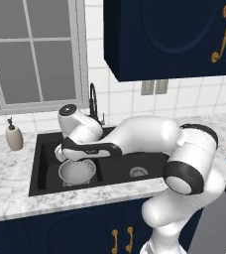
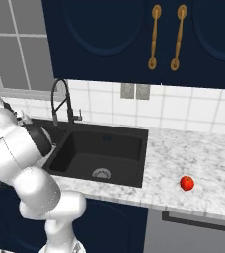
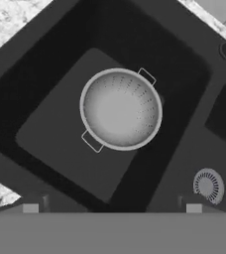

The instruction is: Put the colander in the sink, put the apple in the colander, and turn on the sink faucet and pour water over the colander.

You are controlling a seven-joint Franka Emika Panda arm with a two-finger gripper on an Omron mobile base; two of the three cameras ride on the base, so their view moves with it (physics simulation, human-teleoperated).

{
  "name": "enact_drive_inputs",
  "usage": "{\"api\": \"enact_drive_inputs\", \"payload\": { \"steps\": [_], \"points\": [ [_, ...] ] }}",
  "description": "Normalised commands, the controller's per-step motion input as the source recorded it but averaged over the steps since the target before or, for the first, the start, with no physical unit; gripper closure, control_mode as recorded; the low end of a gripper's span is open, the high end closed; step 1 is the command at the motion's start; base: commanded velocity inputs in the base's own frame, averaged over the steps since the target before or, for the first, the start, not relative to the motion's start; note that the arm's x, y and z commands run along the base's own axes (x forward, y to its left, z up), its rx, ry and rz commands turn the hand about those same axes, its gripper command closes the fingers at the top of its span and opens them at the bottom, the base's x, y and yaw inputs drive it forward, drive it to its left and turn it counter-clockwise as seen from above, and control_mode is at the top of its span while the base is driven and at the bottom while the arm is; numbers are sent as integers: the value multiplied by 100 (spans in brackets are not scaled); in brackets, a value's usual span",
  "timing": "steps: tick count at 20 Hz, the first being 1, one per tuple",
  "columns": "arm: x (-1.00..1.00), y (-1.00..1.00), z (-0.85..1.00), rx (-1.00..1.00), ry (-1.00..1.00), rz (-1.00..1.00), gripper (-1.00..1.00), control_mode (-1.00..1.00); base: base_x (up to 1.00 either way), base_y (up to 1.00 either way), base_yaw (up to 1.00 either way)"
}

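Colander (image 1: 77, 172) sits upright on the floor of the left basin of the black sink (image 1: 45, 144), at centre-left of the left base view. Gripper (image 3: 112, 207) hovers above it, jaws spread wide and empty. Apple (image 2: 186, 183) lies on the marble counter (image 2: 203, 163), lower right of the right base view.

Matt black sink (image 1: 45, 171) — metal colander (image 3: 121, 109)

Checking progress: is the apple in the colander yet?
No, the apple lies on the counter right of the sink; the colander is empty.
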Motion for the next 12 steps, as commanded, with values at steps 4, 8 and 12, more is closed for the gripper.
{"api": "enact_drive_inputs", "payload": {
  "steps": [4,8,12],
  "points": [
    [-67,-77,18,2,2,-30,-100,-100,0,0,0],
    [-58,-100,9,8,0,-25,-100,-100,0,0,0],
    [-42,-100,4,11,0,-19,-100,-100,0,0,0]
  ]
}}
